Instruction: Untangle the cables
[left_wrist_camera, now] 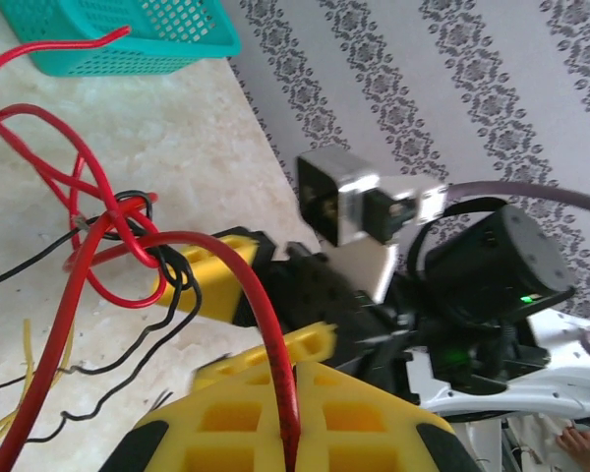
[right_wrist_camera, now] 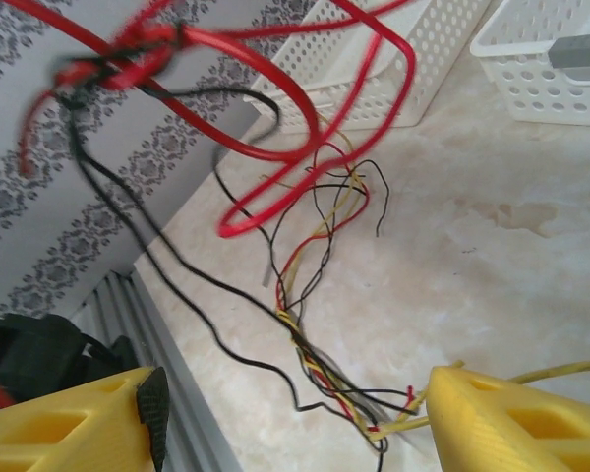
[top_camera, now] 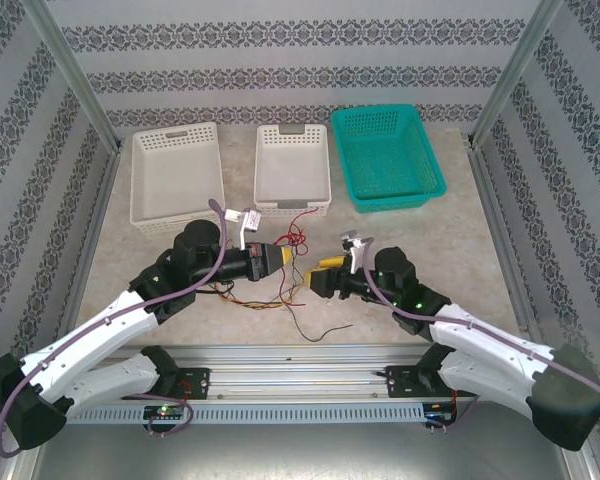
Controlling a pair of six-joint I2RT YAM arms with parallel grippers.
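Red, yellow and black cables (right_wrist_camera: 305, 344) knot loosely (partly above the table (right_wrist_camera: 492, 275)); left hand (left_wrist_camera: 293, 393) clamps a red strand, right hand (right_wrist_camera: 295, 398) spread wide.

Left arm (top_camera: 110, 330): reaches inward over mid-table. Left gripper (top_camera: 277, 260): fingers (left_wrist_camera: 226, 418) pressed together, apparently pinching a red cable (left_wrist_camera: 273, 334).
Right arm (top_camera: 480, 335): reaches inward. Right gripper (top_camera: 323, 273): faces its partner, fingers (right_wrist_camera: 69, 423) spread wide.

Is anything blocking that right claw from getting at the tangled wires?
Nothing visible does. The right gripper is open, and the cables trail straight into the gap between its yellow fingers, over the table.
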